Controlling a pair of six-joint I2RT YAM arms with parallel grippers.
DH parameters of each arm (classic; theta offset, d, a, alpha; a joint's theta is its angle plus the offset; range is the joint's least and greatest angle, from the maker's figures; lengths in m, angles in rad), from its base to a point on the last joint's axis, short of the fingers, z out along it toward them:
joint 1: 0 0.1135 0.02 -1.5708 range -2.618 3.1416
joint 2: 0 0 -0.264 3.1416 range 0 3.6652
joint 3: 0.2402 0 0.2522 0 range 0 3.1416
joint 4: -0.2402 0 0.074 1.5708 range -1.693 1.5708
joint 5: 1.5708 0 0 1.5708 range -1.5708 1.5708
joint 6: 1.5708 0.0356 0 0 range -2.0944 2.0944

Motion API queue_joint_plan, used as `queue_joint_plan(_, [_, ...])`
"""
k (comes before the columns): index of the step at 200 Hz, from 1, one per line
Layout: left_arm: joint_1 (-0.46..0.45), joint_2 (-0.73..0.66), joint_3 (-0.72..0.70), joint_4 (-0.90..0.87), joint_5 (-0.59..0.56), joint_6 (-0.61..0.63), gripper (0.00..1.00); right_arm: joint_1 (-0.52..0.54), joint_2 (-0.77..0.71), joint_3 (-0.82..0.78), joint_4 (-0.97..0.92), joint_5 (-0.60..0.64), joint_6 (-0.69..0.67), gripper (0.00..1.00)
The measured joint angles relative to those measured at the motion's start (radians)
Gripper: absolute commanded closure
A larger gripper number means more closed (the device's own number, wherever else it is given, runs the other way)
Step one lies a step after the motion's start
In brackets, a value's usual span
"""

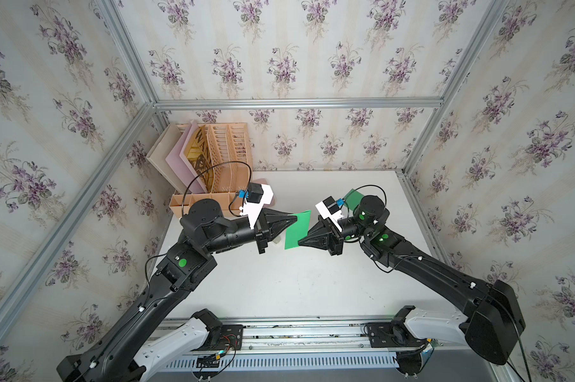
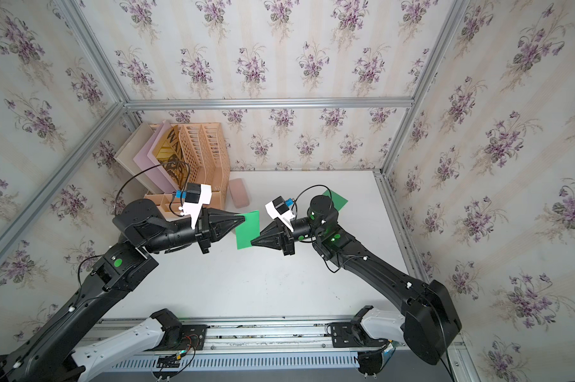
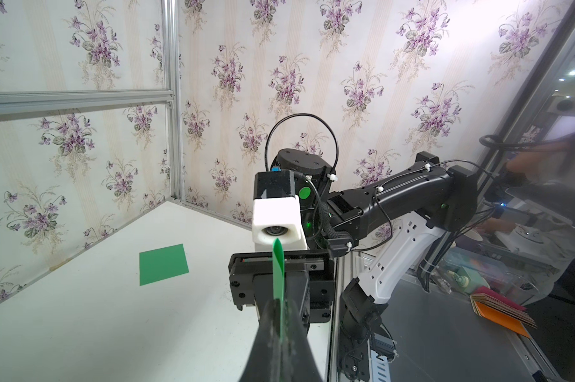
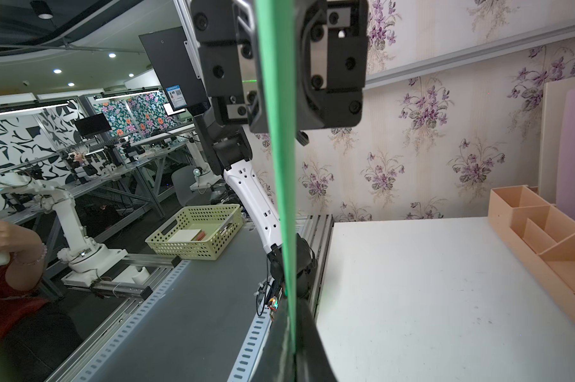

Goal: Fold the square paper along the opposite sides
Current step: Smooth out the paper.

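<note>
A green square paper [image 1: 298, 230] [image 2: 248, 229] hangs in the air above the white table [image 1: 279, 287] [image 2: 246, 284], pinched from opposite sides. My left gripper [image 1: 292, 215] [image 2: 241, 216] is shut on its far left edge. My right gripper [image 1: 301, 243] [image 2: 253, 242] is shut on its near right edge. The left wrist view shows the paper [image 3: 278, 269] edge-on, running from the left gripper [image 3: 281, 302] towards the other arm. In the right wrist view the paper [image 4: 279, 158] is a thin green band rising from the right gripper [image 4: 290, 307].
A second green sheet [image 1: 352, 197] [image 2: 338, 199] [image 3: 163, 264] lies flat at the table's back right. A peach file organizer [image 1: 220, 155] [image 2: 203, 152] [image 4: 544, 238] with boards stands at the back left, with a pink block [image 2: 239, 197] beside it. Wallpapered walls enclose three sides.
</note>
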Motion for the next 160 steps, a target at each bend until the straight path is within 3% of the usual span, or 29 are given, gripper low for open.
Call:
queue_joint_plan(12, [0.000,0.000,0.000,0.000,0.000,0.000,1.00,0.000,-0.003,-0.002,0.000,0.003,0.000,0.89])
queue_joint_plan(26, [0.000,-0.002,0.000,0.000,-0.001,0.002,1.00,0.001,-0.005,-0.004,0.000,0.002,0.000,0.85])
queue_joint_plan(31, [0.000,-0.002,0.000,0.001,-0.003,0.002,1.00,0.001,-0.006,-0.006,-0.001,0.001,0.000,0.87])
queue_joint_plan(38, [0.000,-0.004,0.001,0.004,-0.003,0.002,1.00,0.001,-0.005,-0.010,-0.003,0.002,-0.002,1.00])
queue_joint_plan(160, [0.000,-0.004,0.003,0.001,-0.010,0.006,1.00,0.001,-0.021,-0.030,-0.003,0.012,-0.001,1.00])
